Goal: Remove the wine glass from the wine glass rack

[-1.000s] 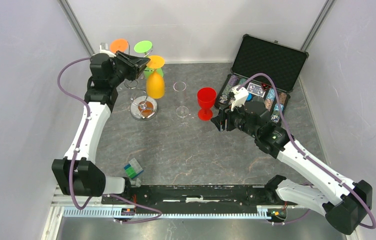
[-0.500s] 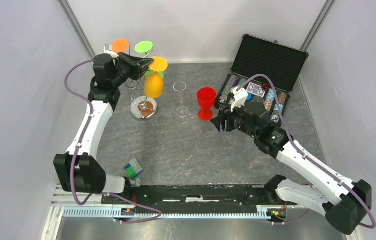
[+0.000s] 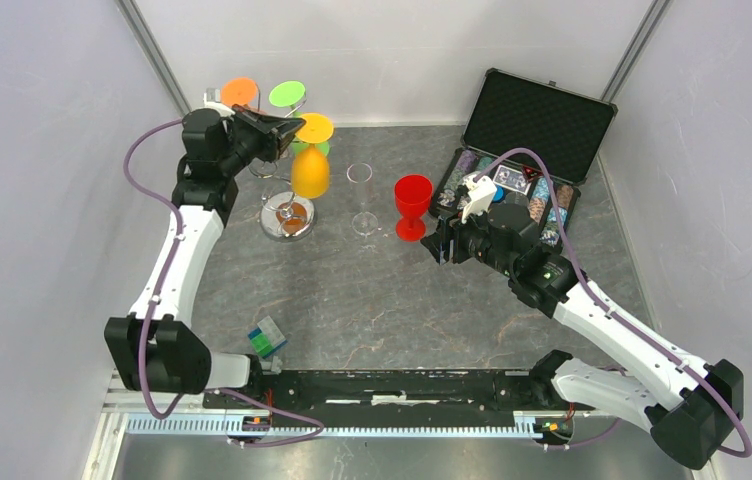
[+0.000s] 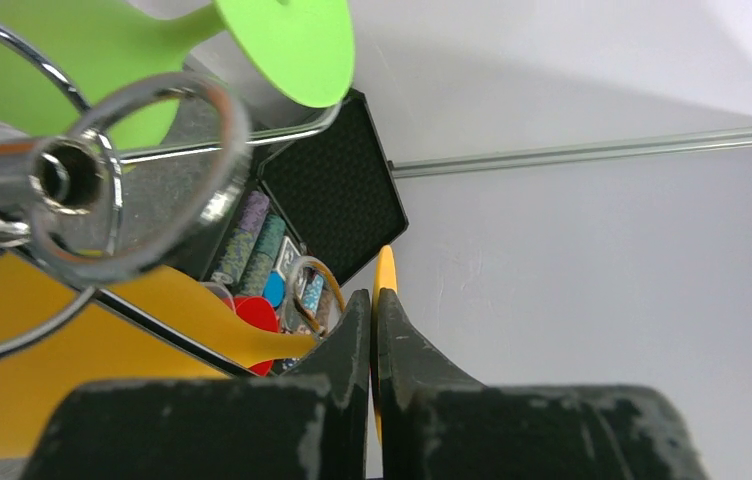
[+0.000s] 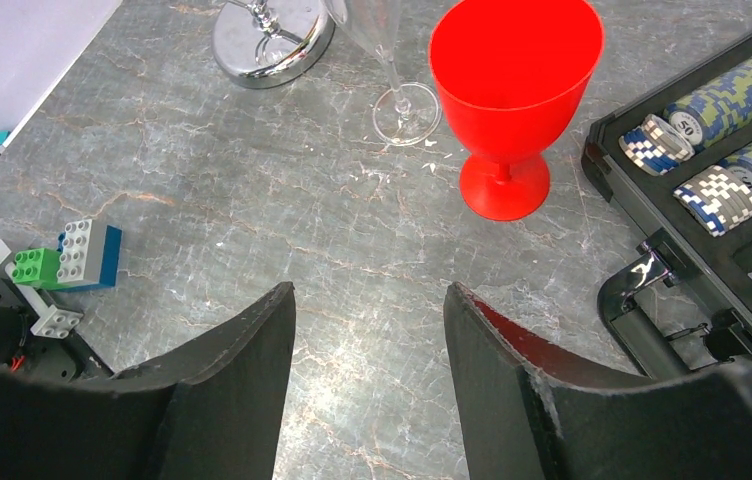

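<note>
The silver wine glass rack (image 3: 287,217) stands at the back left on its round mirrored base. A yellow wine glass (image 3: 310,175) hangs upside down from it. My left gripper (image 3: 289,130) is shut on the thin edge of that glass's foot (image 4: 384,285). In the left wrist view the rack's spiral wire (image 4: 102,190) is close on the left. A green glass (image 3: 286,94) and an orange glass (image 3: 239,92) also hang on the rack. My right gripper (image 5: 367,290) is open and empty above the table, near a red glass (image 5: 512,70).
A clear wine glass (image 3: 360,195) and the red glass (image 3: 413,205) stand upright mid-table. An open black case of poker chips (image 3: 527,130) lies at the back right. A small block of toy bricks (image 3: 267,337) sits near the front left. Walls close in on both sides.
My left gripper has closed on the yellow glass's foot. The right arm has barely moved.
</note>
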Motion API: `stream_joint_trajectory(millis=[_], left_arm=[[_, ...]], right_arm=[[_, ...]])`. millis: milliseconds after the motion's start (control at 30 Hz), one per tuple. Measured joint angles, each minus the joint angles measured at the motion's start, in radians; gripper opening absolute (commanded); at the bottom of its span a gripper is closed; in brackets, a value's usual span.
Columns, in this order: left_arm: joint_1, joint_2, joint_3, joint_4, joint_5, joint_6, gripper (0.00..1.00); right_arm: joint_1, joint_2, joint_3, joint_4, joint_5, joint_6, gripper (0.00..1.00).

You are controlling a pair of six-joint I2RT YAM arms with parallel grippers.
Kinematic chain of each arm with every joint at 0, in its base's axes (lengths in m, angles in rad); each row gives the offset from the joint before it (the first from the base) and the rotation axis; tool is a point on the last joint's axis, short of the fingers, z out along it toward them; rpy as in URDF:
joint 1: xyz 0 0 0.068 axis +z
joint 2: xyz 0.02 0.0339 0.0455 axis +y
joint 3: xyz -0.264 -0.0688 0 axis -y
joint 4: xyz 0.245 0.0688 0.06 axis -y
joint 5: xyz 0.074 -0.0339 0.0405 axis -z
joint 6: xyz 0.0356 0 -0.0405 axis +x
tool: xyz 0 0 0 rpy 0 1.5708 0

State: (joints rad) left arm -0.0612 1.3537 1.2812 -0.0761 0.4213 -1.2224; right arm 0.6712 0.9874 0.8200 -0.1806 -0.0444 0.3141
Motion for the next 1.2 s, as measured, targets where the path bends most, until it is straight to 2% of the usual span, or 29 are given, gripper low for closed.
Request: stream_joint_trajectory(millis=[300,600,967,1200], left_arm=[[0.026,-0.079,-0.002,0.008,0.008,-0.021,0.02],[0.085,-0.085,-0.007,0.001,0.029,-0.023,0.02],[0.109,-0.033,-0.004,0.038,0.026,-0.023,0.02],[0.090,0.026,0.007,0.068,0.014,-0.027,0.02]], right_arm=[[0.000,-0.004,-0.006,0.001,0.000,0.004,0.61],[0.000,-0.007,-0.013,0.001,0.000,0.011,0.64],[0.000,-0.028,-0.018,0.012,-0.001,0.018,0.78],[0.000,-0.046,-0.039,0.042,-0.006,0.018,0.81]])
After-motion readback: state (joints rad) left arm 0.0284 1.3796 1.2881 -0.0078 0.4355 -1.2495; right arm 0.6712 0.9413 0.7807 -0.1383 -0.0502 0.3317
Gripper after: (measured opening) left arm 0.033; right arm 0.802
